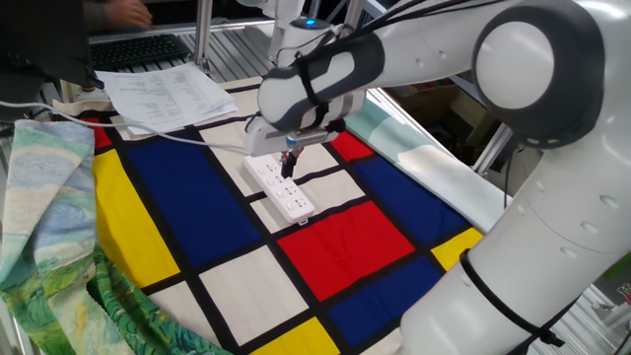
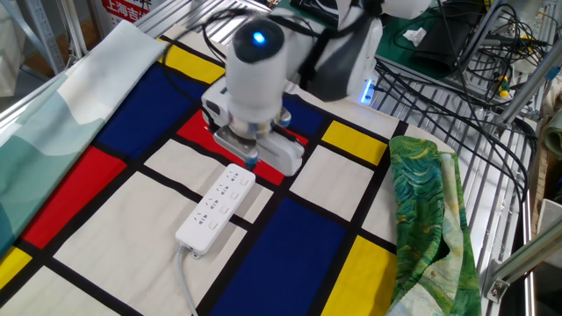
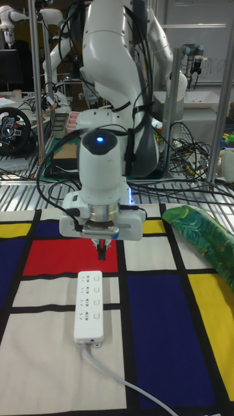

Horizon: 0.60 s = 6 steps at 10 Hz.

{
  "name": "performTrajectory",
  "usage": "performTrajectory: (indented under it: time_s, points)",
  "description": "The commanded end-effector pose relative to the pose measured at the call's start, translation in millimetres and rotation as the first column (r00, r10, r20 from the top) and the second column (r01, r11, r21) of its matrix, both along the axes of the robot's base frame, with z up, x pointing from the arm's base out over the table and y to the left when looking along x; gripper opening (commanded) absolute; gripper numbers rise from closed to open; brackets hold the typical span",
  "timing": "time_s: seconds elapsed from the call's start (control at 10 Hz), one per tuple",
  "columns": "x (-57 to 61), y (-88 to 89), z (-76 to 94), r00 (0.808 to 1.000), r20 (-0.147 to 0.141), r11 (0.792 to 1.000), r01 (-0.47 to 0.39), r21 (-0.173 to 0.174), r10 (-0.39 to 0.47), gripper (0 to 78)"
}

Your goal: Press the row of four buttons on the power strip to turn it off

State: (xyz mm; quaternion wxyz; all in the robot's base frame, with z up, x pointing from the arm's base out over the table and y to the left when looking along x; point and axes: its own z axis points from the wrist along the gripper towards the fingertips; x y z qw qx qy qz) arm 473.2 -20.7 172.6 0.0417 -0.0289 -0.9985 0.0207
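The white power strip point(image 1: 281, 188) point(image 2: 217, 207) point(image 3: 89, 305) lies on the coloured checked cloth, its white cable point(image 3: 123, 378) leaving the near end in the tall fixed view. Small dark marks run along its top. The four buttons sit in a row beside the socket marks. My gripper point(image 3: 102, 248) point(image 1: 289, 164) point(image 2: 252, 159) hangs pointing down, its fingertips shut together into one dark tip. It hovers a little above the strip's end away from the cable, over the red field, touching nothing.
A stack of white papers point(image 1: 163, 94) and a keyboard point(image 1: 138, 47) lie at the cloth's far corner. Green patterned fabric point(image 2: 430, 219) point(image 1: 49, 227) is bunched along one side, a pale teal cloth point(image 2: 53, 114) along the other. Cables crowd the wire shelf point(image 2: 457, 61).
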Motion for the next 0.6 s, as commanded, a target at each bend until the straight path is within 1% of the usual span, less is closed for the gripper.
performTrajectory:
  time_s: [0.1, 0.6]
  points:
    - [-0.9, -6.2, 8.7, 1.000, 0.011, 0.999, -0.001, 0.047, 0.001, 0.0]
    - [-0.9, -6.3, 8.9, 1.000, 0.016, 0.999, 0.008, 0.042, -0.009, 0.0]
